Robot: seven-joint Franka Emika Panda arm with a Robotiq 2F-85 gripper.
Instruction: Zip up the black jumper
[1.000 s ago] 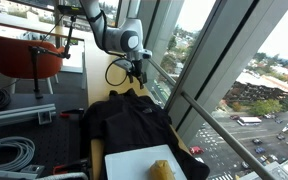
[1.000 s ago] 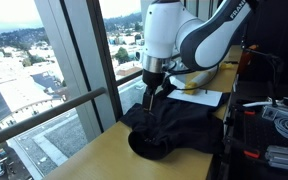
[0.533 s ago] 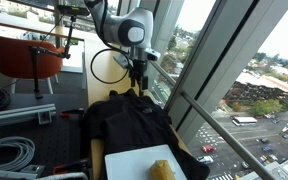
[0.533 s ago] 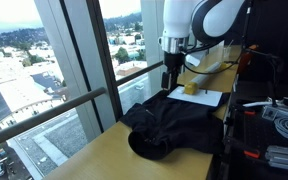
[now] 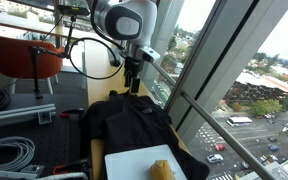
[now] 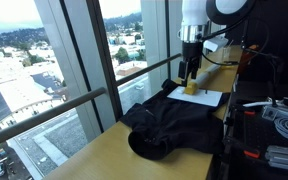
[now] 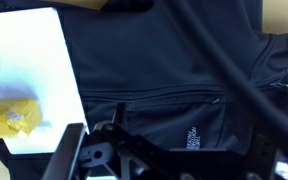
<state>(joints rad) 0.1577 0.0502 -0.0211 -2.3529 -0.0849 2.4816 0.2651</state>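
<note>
**A:** Fig. subject: where's the task item?

**B:** The black jumper [image 5: 129,122] lies rumpled on the bench [image 5: 187,152], next to the window [image 5: 229,70]. It shows in both exterior views and fills most of the wrist view, black jumper [image 7: 164,60]. It spreads wider than the white board [image 5: 144,162] at one end of it.

**A:** And the tool?

**B:** The tool [image 5: 132,82] hangs vertically from the arm [image 5: 124,20], fingers down, raised in the air and apart from the fabric. In an exterior view the tool [image 6: 191,75] lines up over the white board [image 6: 206,97]. Jaws: spread. The tips are small in the ext. views, and the wrist view gives only dark linkage along the bottom edge, tool [image 7: 134,155].

**A:** Other labelled items?

**B:** A yellow object [image 5: 162,170] rests on the board. In the wrist view the white board [image 7: 34,60] is at left w/ the yellow object [image 7: 9,118] on it, and the jumper is just beside it to the right. A blurred black cable [image 7: 219,60] crosses near the lens. There is small white lettering [image 7: 191,135] on the fabric, not legible. A thin straight line [image 7: 174,97] runs above it; zip or seam, can't tell.
</note>
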